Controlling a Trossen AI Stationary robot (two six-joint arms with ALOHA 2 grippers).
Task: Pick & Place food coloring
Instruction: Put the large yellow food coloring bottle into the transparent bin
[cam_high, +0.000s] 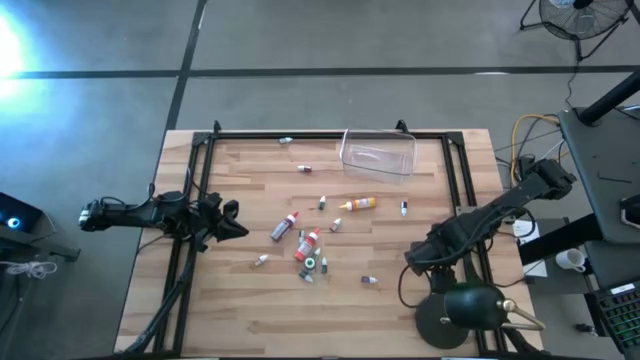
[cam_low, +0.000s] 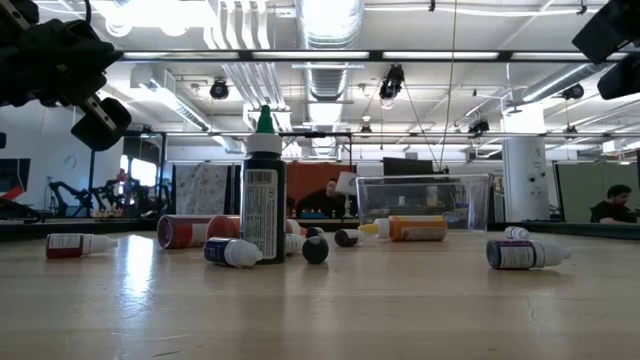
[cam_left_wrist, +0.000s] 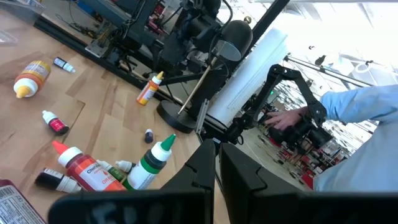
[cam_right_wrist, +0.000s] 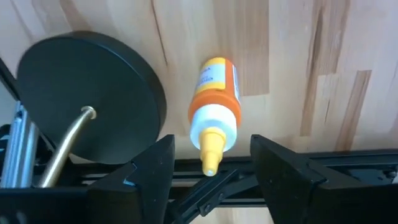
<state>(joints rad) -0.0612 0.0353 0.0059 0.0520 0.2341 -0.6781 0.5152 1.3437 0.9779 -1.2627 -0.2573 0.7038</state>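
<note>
Several small food coloring bottles lie scattered mid-table (cam_high: 308, 243), red, orange (cam_high: 360, 203) and whitish. A dark one with a green cap (cam_low: 263, 185) stands upright among them. My left gripper (cam_high: 235, 222) hangs shut above the table's left part, just left of the cluster, touching nothing. My right gripper (cam_high: 410, 262) is open near the table's right near side. In its wrist view its fingers stand apart on either side of an orange bottle with a white collar and yellow tip (cam_right_wrist: 214, 106). That bottle stands upright on the wood below them, untouched.
A clear rectangular box (cam_high: 378, 155) sits near the far edge. A black lamp with a round base (cam_high: 445, 325) stands at the near right corner, close to the orange bottle (cam_left_wrist: 149, 90). Black frame rails (cam_high: 455, 180) border the tabletop. A person's blue sleeve (cam_left_wrist: 360, 124) shows beyond the table.
</note>
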